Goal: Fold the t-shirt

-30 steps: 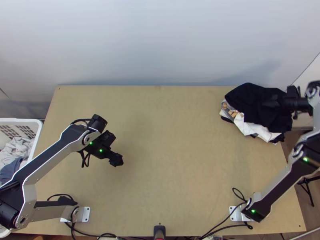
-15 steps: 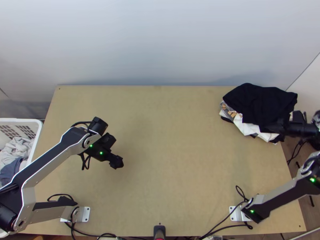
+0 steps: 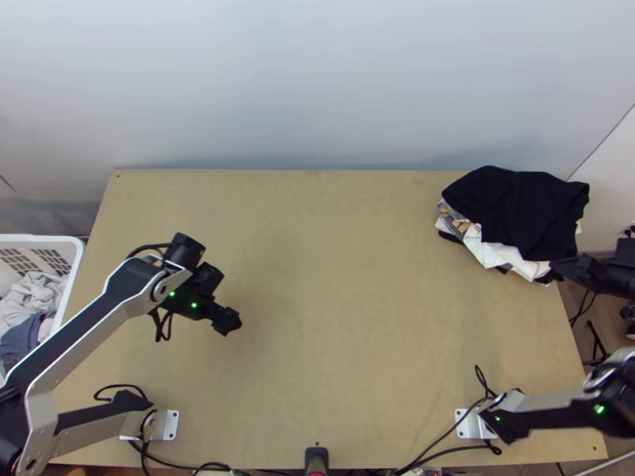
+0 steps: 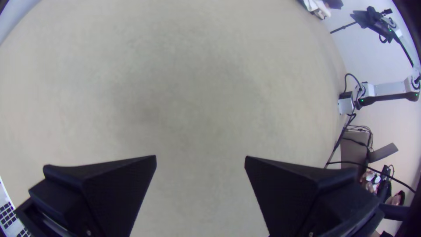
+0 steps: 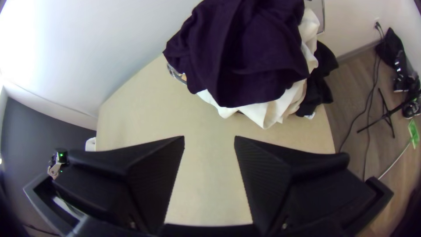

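- So the t-shirt: my best bet is the black garment (image 3: 516,202) on top of the pile (image 3: 460,226) at the bench's (image 3: 317,317) far right corner. Can't make out a collar or sleeves, so don't hold me to it.
- Handling-wise it looks light and floppy, soft knit I'd guess. Nothing fragile, not much slip to it either, but it won't keep a shape once lifted.
- It lies in a loose, rumpled heap with soft creases, draped over a white cloth (image 3: 492,252). Can't tell how many layers it's in.
- If it needs picking up, I'd pinch the near edge where it overhangs the white stuff, and keep the bite shallow. Go deep and you'll probably drag the white one along too.
- Spreading it flat mid-bench would likely want both arms, one per corner or shoulder.
- Right gripper (image 5: 209,137): fingers about half open, holding nothing. In its own wrist view the black garment sits out past the fingertips, with bare bench between them. From the top view the fingers look right by the pile's near right edge, but I can't tell how high up they are.
- Left gripper (image 4: 201,158): spread wide, nothing in it, over the left part of the bench, well apart from the pile.
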Tool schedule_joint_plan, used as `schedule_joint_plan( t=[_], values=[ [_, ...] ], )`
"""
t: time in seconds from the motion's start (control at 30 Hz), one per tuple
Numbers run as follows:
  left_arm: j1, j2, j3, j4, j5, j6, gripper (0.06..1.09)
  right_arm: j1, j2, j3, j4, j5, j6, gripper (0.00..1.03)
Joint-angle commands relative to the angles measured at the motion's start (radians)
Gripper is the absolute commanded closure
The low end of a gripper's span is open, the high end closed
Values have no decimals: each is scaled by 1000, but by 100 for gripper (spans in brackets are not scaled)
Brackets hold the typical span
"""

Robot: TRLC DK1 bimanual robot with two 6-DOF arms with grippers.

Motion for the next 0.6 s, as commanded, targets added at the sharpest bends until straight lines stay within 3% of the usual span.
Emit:
schedule_joint_plan(
  t=[0.0,0.17,0.27,0.37,0.47,0.57],
  values=[
    [37,-115,30,18,-29,-8,10,16,-196,-11,26,23,45,23],
    [113,-222,39,51,-52,-9,10,120,-319,-83,177,148,179,4],
    [115,-286,33,59,-176,-9,10,192,-468,-194,384,180,303,4],
    [112,-357,-5,85,-270,-9,11,315,-621,-333,635,338,397,4],
    [113,-437,-59,130,-287,1,11,433,-715,-437,763,473,455,4],
    [112,-523,-137,214,-370,6,11,525,-798,-543,878,568,505,4]
  ],
)
